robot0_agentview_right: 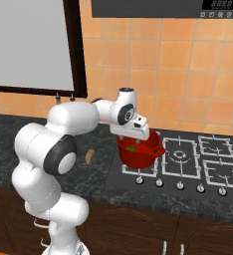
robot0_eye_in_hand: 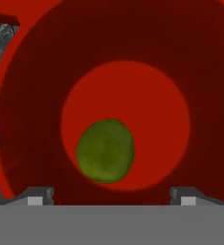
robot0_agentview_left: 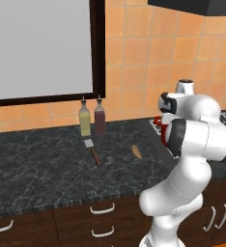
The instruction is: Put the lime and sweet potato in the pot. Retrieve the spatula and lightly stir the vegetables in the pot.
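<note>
While the lime [robot0_eye_in_hand: 105, 150] lies loose on the floor of the pot [robot0_eye_in_hand: 32, 119], the gripper [robot0_eye_in_hand: 111, 195] hangs right above that pot with its two dark fingertips [robot0_eye_in_hand: 37, 196] spread wide apart and nothing between them. In the hand view the lime sits on the bright round bottom, toward the edge nearest the fingertips; it is nearly round, so no long axis can be told. In the right base view the pot [robot0_agentview_right: 138, 152] stands on the near left burner of the stove [robot0_agentview_right: 188, 164], and a speck of green shows inside its rim beneath the hand.

The sweet potato [robot0_agentview_left: 136, 152] lies on the dark counter [robot0_agentview_left: 37, 169] just to the pot's left, apart from it. Its long axis slants, the far tip pointing toward the wall and away from the pot, the near tip toward the counter's front edge.

Farther from the pot, beyond the sweet potato, the spatula [robot0_agentview_left: 92, 152] lies flat. Its silvery blade points toward the two bottles [robot0_agentview_left: 91, 120] at the wall, and its dark handle runs back toward the front edge, slightly toward the pot.
</note>
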